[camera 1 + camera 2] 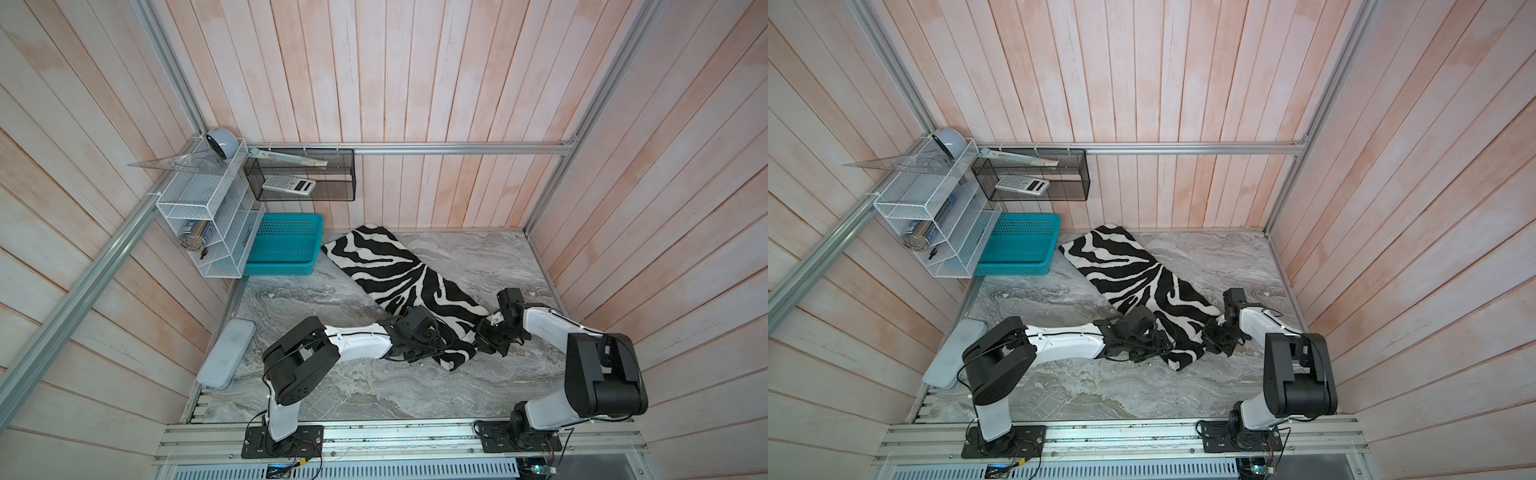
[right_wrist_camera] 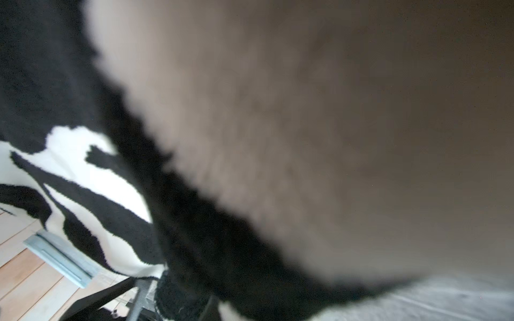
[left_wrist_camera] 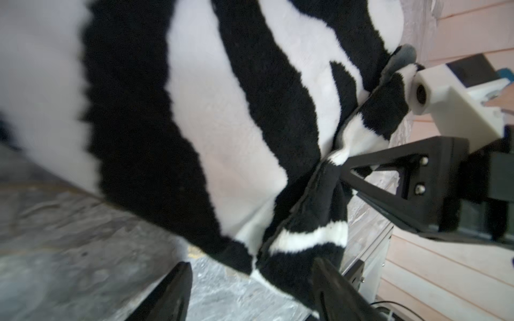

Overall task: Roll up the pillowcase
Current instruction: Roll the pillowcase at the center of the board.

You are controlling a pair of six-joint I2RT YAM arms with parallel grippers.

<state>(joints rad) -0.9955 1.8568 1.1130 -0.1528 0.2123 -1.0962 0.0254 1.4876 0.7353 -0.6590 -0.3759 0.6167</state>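
Both top views are showing my left arm point(image 1: 357, 343) bending up at the elbow above the bench's near edge and stretching its forearm low across the marbled bench point(image 1: 374, 390) toward the right. My right arm point(image 1: 548, 326) is folding high at the elbow by the near right corner and sloping down leftward. Both are meeting at the near end of the pillowcase point(image 1: 386, 270). It is lying zebra face up on a diagonal, running from the far edge just beside the teal basket point(image 1: 286, 245) toward the middle of the bench. Its near end is bunching and folding over between my two tools.

Seen from the left wrist, my left gripper point(image 3: 251, 262) is standing spread wide and clamping nothing. One of its fingers point(image 3: 333, 289) is lying against the folded corner, and its mate is hanging over bare bench. Facing it, my right gripper point(image 3: 345, 169) is pinching the folded edge. Its black jaws are pressing together on the plush, and creases are running out from the pinch. From the right wrist the cloth is crowding the lens in a blur, hiding that tool's tips.
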